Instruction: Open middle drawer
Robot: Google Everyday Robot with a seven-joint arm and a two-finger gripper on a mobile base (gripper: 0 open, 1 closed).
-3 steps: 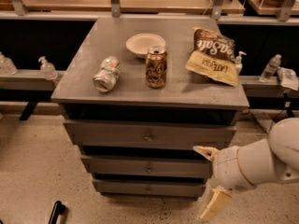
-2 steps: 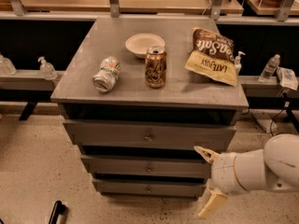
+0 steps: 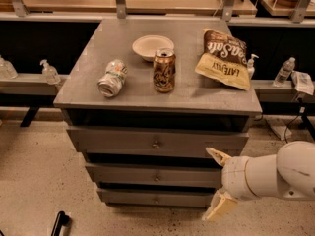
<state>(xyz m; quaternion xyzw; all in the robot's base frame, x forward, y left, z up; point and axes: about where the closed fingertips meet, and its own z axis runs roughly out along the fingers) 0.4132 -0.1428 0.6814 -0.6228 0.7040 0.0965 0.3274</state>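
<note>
Low on the right of the grey three-drawer cabinet, the white two-finger gripper sits in front of the right end of the drawer stack. Fingers spread wide, one above the other, nothing held.

Change over the last second: the forearm behind the gripper has dropped from a raised slant to near level. The gripper itself has barely shifted, maybe slightly up. So this reads as re-posing the arm, not closing in yet.

The wide shallow grey middle drawer looks shut, front in line with its neighbours. Its small round knob is at centre, well left of the gripper, no contact. The taller top drawer and narrow bottom drawer also look shut.

My read: approach phase, pull not started. Next it needs a leftward move to bring the open fingers around the knob. Gripper height roughly matches the middle front, which helps.

The white round bowl, brown soda can, lying silver soda can and chip bag on top are untouched. A hard pull could topple the can.
</note>
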